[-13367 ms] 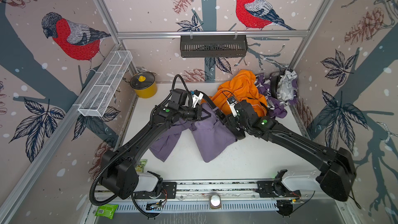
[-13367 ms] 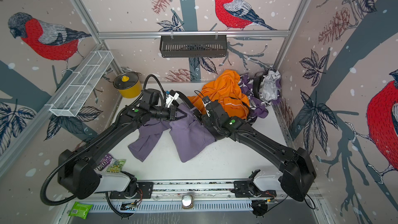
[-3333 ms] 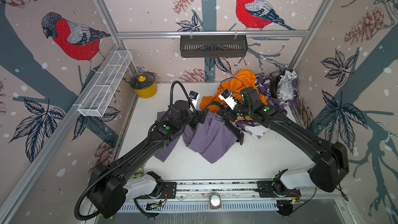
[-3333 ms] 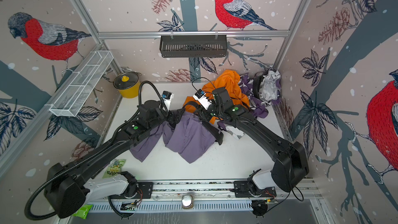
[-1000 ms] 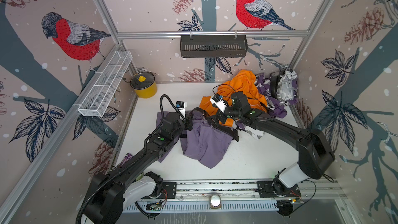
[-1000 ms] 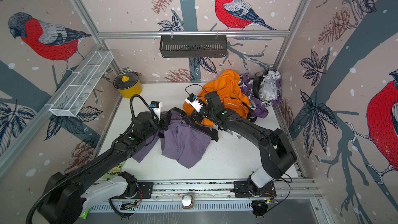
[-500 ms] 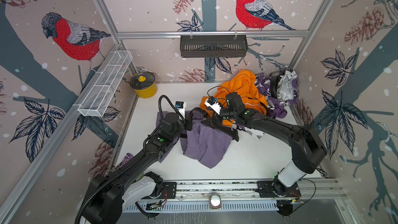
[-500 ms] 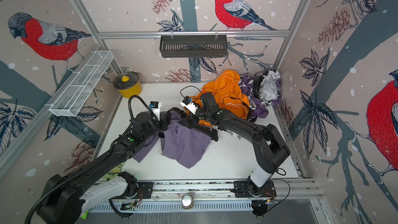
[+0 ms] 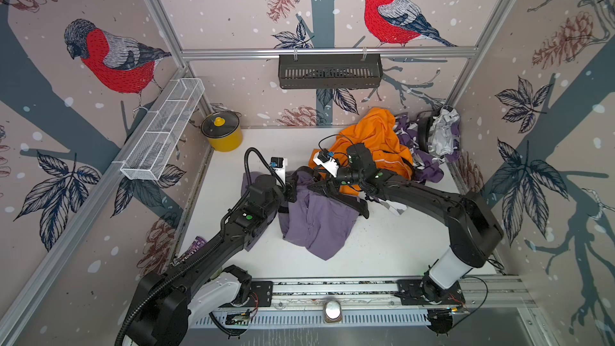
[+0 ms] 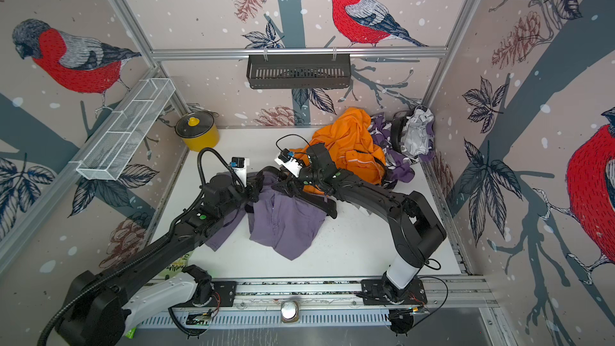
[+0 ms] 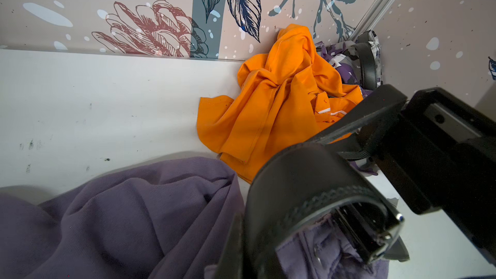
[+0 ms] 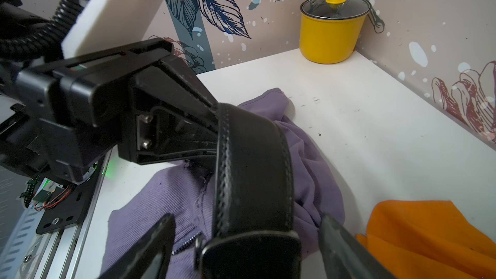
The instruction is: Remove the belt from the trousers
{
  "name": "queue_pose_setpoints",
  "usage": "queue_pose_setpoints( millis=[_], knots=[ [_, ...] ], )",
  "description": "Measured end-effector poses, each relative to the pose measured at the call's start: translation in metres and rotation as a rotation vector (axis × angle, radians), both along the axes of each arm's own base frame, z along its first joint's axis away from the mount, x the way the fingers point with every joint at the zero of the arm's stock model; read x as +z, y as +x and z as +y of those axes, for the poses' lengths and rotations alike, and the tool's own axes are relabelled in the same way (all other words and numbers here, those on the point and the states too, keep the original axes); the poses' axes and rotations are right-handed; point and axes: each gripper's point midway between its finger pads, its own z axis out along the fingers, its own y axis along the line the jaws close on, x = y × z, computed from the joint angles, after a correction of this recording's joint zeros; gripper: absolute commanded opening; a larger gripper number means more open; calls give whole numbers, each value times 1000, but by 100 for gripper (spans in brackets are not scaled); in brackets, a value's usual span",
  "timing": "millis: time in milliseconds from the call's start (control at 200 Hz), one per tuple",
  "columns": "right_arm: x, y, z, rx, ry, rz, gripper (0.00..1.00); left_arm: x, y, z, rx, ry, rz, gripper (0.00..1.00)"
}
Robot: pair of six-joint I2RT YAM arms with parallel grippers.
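Purple trousers lie crumpled mid-table in both top views. A black leather belt arches up from their waistband; its free tail trails right. My left gripper is shut on the belt's edge, as the right wrist view shows. My right gripper is open. Its fingers stand on either side of the dark buckle, with a gap on each side. In the left wrist view the belt loop fills the foreground and hides my left jaws.
An orange garment and patterned purple clothes are heaped at the back right. Another belted bundle sits in the corner. A yellow lidded pot stands back left. A wire shelf and a black basket hang on the walls.
My right gripper has slid left along the belt towards the left gripper, and its jaws are open around the buckle. The left arm has hardly moved.
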Motion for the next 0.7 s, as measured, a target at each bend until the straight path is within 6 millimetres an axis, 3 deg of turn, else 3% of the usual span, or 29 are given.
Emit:
queue_pose_setpoints(
  millis=[305,595,700],
  knots=[
    [-2,1,0,-14,-8,-6,66,0,0,0,1,-3,2,0],
    [-1,1,-1,-16,-7,-11,44,0,0,0,2,-5,4,0],
    [0,1,-1,-16,-5,-13,31,0,0,0,2,-6,4,0]
  ],
)
